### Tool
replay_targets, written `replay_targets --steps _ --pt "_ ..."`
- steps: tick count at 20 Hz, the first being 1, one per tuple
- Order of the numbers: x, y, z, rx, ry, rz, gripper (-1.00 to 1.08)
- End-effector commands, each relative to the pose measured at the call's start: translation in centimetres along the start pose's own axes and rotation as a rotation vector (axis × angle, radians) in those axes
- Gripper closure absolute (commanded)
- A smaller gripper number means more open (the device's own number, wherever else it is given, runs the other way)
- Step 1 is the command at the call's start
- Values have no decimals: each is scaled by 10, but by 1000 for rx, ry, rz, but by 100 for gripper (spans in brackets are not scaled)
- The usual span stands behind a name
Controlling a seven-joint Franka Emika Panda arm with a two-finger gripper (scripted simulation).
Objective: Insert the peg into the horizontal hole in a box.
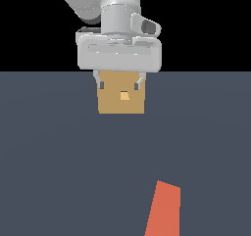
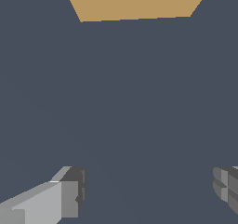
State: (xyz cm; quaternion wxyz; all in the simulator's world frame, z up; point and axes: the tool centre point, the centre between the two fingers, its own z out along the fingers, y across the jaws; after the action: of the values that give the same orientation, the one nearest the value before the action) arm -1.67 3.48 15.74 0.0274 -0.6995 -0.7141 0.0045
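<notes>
The peg is an orange-red bar lying on the dark floor at the bottom of the exterior view, running out of the frame's lower edge. Far from it stands the tan box, with a small lighter square hole in its face. My gripper hangs high up in line with the box, its fingers overlapping the box's upper corners in this view. In the wrist view the gripper is open with only bare floor between the fingers, the box shows at the frame edge, and the peg is out of view.
A flat dark grey floor lies under everything. Above its far edge the background is black. No other objects show.
</notes>
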Motion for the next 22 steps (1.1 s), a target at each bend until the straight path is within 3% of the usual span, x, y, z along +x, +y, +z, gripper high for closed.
replay_targets --steps 1,5,10,14,22 --pt "0 0 0 0 0 0 -92" --pt "-11 3 3 -2 -1 14 -92" --pt "-54 11 14 -8 -6 70 -92" --pt "-109 20 28 -17 -12 142 -92" --pt "-245 24 60 -37 -21 318 -92"
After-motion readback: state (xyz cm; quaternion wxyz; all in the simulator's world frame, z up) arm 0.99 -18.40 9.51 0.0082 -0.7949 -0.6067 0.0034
